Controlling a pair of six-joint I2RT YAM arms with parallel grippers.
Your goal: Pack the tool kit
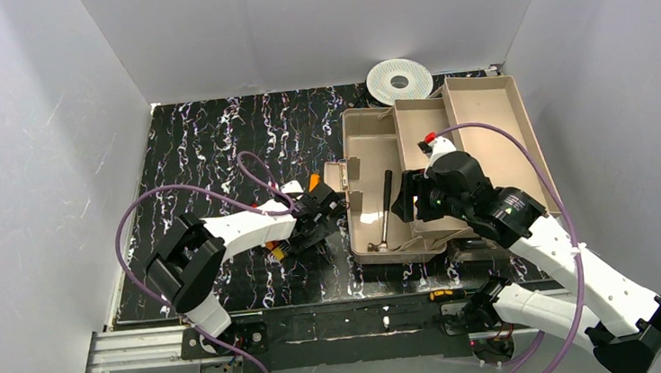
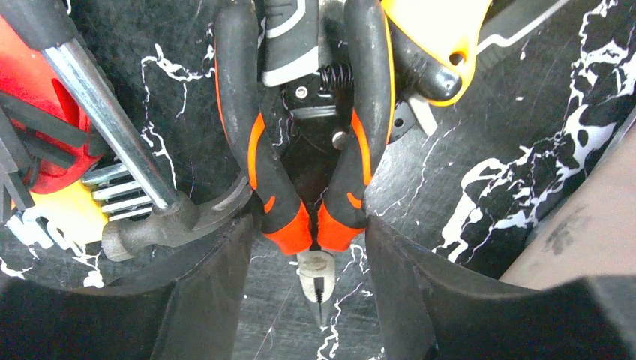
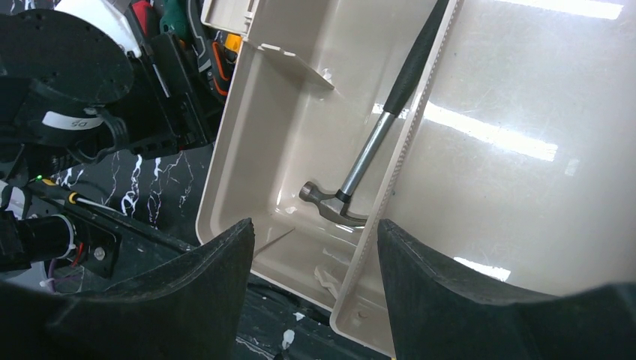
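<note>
The beige toolbox (image 1: 366, 143) lies open at the right, its tray (image 1: 418, 129) beside the base. A hammer (image 1: 387, 209) lies in the base and also shows in the right wrist view (image 3: 360, 169). My right gripper (image 1: 409, 199) is open and empty, hovering over the toolbox's near corner (image 3: 315, 292). My left gripper (image 1: 326, 223) is low over a tool pile just left of the box. In the left wrist view, its fingers (image 2: 202, 300) touch both sides of the orange-red pliers (image 2: 311, 217), which lie nose toward the camera. A green screwdriver (image 3: 174, 19) lies in the pile.
A second hammer (image 2: 150, 217), a red and yellow hex key set (image 2: 52, 165) and a yellow-handled tool (image 2: 442, 37) crowd the pliers. The toolbox wall (image 2: 592, 240) is close on the right. A white spool (image 1: 400, 80) stands at the back. A yellow-black screwdriver (image 1: 440, 295) lies on the base rail.
</note>
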